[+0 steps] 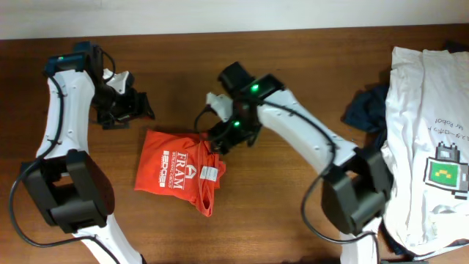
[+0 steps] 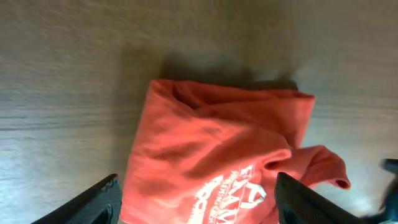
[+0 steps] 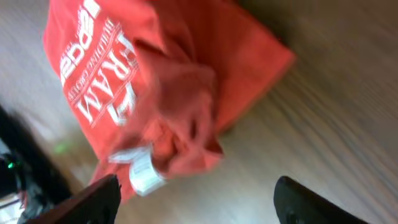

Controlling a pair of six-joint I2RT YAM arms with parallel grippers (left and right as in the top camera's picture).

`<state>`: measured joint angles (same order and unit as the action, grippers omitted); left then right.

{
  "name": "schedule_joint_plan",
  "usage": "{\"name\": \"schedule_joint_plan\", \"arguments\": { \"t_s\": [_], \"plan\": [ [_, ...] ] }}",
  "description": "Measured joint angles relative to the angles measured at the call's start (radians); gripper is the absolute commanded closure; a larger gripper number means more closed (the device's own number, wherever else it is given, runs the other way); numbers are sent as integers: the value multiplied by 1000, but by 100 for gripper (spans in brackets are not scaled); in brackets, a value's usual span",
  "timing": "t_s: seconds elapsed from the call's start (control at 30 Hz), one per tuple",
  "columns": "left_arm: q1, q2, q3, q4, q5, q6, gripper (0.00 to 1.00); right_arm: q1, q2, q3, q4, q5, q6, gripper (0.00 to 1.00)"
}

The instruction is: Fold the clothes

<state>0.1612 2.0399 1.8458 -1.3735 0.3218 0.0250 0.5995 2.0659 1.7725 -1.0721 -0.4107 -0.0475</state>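
Lying just near-left of the spread right gripper [image 1: 220,139], the orange shirt [image 1: 176,169] stretches left-right; the spread left gripper [image 1: 134,108] sits farther off.

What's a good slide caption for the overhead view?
Folded orange shirt on a wooden table, left gripper and right gripper open nearby, white shirt waiting aside.

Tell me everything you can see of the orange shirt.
The orange shirt is creased fabric folded into a rough rectangle, white FRAM print facing up. A white neck tag shows at its collar, where a loose flap spills out of the fold. It lies on the wooden table, and the right gripper hangs over its corner, jaws open.
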Motion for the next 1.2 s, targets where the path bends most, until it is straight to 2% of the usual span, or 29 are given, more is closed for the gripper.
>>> {"name": "schedule_joint_plan", "arguments": {
  "t_s": [0.1,0.13,0.17,0.2,0.33,0.4,0.43,0.53,0.57,0.63,0.7,0.77,0.83,0.87,0.9,0.93,0.97,1.0,1.03,1.07,1.17,1.2],
  "plan": [
    [10,0,0,8,-5,2,20,88,60,0,97,19,43,24],
    [9,0,0,9,-5,2,20,106,66,0,119,50,75,40],
    [9,0,0,9,-5,2,20,116,74,0,136,85,109,82],
    [9,0,0,8,-5,2,20,116,88,0,152,112,147,96],
    [9,0,0,8,-6,2,19,108,105,7,171,183,202,96],
    [9,0,0,7,-6,2,19,87,111,54,164,212,205,96],
    [9,0,0,7,-8,2,18,32,112,135,166,211,193,95],
    [9,0,0,8,-8,2,17,2,112,156,136,203,169,60],
    [9,0,0,8,-8,2,17,4,112,151,113,211,167,56],
    [9,0,0,6,-8,2,8,1,113,134,12,330,206,52],
    [9,0,-1,7,-8,4,7,-39,111,129,-47,420,250,49],
    [9,0,-19,35,-9,5,9,-95,86,127,-91,449,273,40],
    [9,-4,-128,124,-9,6,33,-146,-14,128,-208,453,287,40],
    [9,-13,-180,210,-9,11,33,-147,-20,135,-269,435,288,40],
    [9,-17,-242,303,-8,14,38,-147,-22,132,-340,415,288,40],
    [9,-16,-310,360,-10,17,45,-147,-22,130,-346,399,288,40],
    [9,-15,-369,419,-9,20,46,-147,-22,130,-348,391,287,40],
    [9,-14,-405,478,-8,20,54,-147,-22,129,-351,382,288,40],
    [9,-14,-434,507,-6,20,79,-147,-22,129,-350,379,288,40],
    [9,-14,-453,529,-4,22,100,-147,-22,128,-350,375,287,40],
    [9,-14,-489,523,-21,20,100,-147,-22,128,-354,372,286,40],
    [14,-14,-491,468,-94,-10,98,-148,-22,128,-363,377,286,40]
  ]
}}
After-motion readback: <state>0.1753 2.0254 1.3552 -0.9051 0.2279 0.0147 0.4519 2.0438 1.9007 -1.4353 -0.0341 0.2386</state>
